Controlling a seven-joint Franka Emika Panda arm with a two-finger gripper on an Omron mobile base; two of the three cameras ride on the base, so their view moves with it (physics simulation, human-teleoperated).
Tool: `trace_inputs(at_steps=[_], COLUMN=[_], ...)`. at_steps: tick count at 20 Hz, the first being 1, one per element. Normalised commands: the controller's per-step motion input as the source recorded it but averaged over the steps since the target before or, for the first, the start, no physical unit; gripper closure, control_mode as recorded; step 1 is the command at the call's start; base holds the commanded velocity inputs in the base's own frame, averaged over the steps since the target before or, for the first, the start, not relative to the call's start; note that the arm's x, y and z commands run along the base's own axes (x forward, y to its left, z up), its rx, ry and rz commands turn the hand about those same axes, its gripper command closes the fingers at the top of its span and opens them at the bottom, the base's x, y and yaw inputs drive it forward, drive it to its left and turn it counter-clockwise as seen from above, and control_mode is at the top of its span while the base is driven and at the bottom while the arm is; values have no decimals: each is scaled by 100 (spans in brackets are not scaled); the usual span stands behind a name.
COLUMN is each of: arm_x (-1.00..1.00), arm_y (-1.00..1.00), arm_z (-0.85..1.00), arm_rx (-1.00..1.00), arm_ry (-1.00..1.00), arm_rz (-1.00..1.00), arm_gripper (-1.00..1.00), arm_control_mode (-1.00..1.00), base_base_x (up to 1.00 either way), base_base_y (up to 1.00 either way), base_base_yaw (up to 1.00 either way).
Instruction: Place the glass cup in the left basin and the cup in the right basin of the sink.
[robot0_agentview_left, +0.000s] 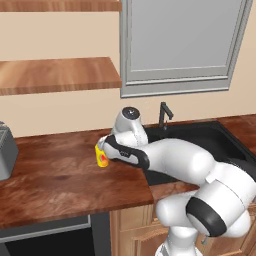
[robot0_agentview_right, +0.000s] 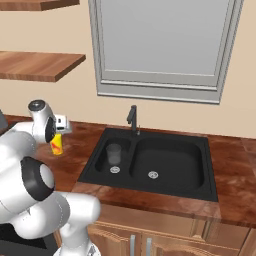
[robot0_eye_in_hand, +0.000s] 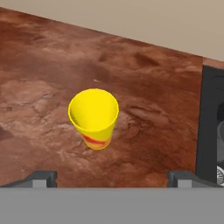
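Note:
The yellow cup (robot0_eye_in_hand: 94, 116) with a red mark stands upright on the wooden counter (robot0_eye_in_hand: 43, 87), to the left of the sink (robot0_agentview_right: 205, 170). My gripper (robot0_eye_in_hand: 113, 180) hangs just above it, open, with both dark fingertips (robot0_eye_in_hand: 41, 179) spread wider than the cup and nothing held. From the base, the cup (robot0_agentview_left: 101, 157) (robot0_agentview_right: 57, 145) shows just under the gripper (robot0_agentview_left: 102, 148) (robot0_agentview_right: 59, 132). The glass cup (robot0_agentview_right: 114, 154) stands upright in the left basin (robot0_agentview_right: 102, 164), beside its round drain. The wider right basin (robot0_agentview_right: 170, 155) holds nothing.
A thin dark tap (robot0_agentview_right: 132, 119) rises at the sink's back edge. A grey toaster (robot0_agentview_left: 6, 151) sits at the counter's far left. Wooden shelves (robot0_agentview_left: 60, 75) hang on the wall above, and a window (robot0_agentview_right: 160, 45) is behind the sink.

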Motion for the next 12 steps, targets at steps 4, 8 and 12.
trace_inputs(at_steps=[4, 8, 12], arm_x=[14, 13, 13], arm_y=[0, 0, 0], arm_z=[0, 0, -3], arm_rx=[0, 0, 0], arm_ry=[0, 3, 8], arm_rz=[0, 0, -2], arm_gripper=[-100, -100, -100], arm_control_mode=[-100, -100, -100], base_base_x=[0, 0, 0], base_base_y=[0, 0, 0], base_base_yaw=[0, 0, 0])
